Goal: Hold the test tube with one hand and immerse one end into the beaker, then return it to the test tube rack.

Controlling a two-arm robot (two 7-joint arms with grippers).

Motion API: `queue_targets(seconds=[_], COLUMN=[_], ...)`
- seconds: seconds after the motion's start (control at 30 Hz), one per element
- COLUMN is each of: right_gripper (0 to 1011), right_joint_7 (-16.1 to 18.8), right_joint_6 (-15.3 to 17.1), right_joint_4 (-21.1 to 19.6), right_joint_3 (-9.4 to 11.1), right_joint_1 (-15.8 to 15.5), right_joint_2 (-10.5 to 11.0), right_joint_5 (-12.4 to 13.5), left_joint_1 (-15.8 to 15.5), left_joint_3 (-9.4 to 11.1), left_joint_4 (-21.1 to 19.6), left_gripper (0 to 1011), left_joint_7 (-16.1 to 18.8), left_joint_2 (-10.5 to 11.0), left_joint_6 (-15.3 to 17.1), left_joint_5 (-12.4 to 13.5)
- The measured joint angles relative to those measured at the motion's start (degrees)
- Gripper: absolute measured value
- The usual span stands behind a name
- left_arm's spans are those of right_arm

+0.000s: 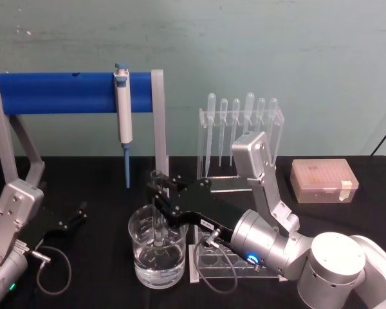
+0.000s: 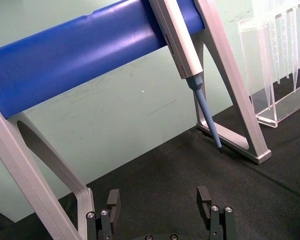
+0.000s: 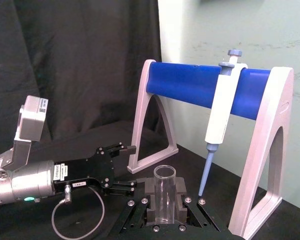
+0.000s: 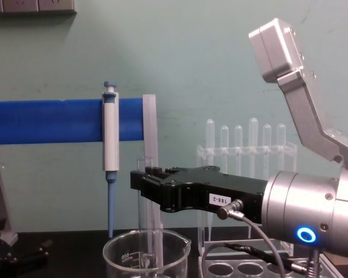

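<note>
My right gripper is shut on the test tube, which it holds upright over the beaker. The tube's open rim stands above the fingers. Its lower end hangs inside the beaker, which holds clear water. In the chest view the right gripper grips the test tube above the beaker. The right wrist view shows the test tube clamped between the pads. My left gripper rests open and empty on the table at the left, also seen as the left gripper.
A stand with a blue bar carries a hanging pipette just behind the beaker. A clear rack of plastic pipettes stands behind my right arm. A clear holed rack lies under the arm, and an orange tip box sits at the right.
</note>
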Motion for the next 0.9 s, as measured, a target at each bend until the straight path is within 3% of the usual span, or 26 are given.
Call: queue_targets(seconds=[0.43,0.9], right_gripper=[226,226], right_joint_7=[0.01,0.01], right_joint_6=[0.02,1.48], right_joint_4=[-0.32,-4.16], right_joint_3=[0.03,0.27], right_joint_1=[-0.06,0.09], right_joint_2=[0.00,0.69], right_joint_5=[-0.02,-0.48], left_joint_1=[0.00,0.00], left_joint_3=[0.00,0.00], left_joint_4=[0.00,0.00], left_gripper=[1000,1000], left_joint_7=[0.00,0.00], left_joint_2=[0.00,0.00], left_joint_6=[0.00,0.00], left_joint_5=[0.00,0.00])
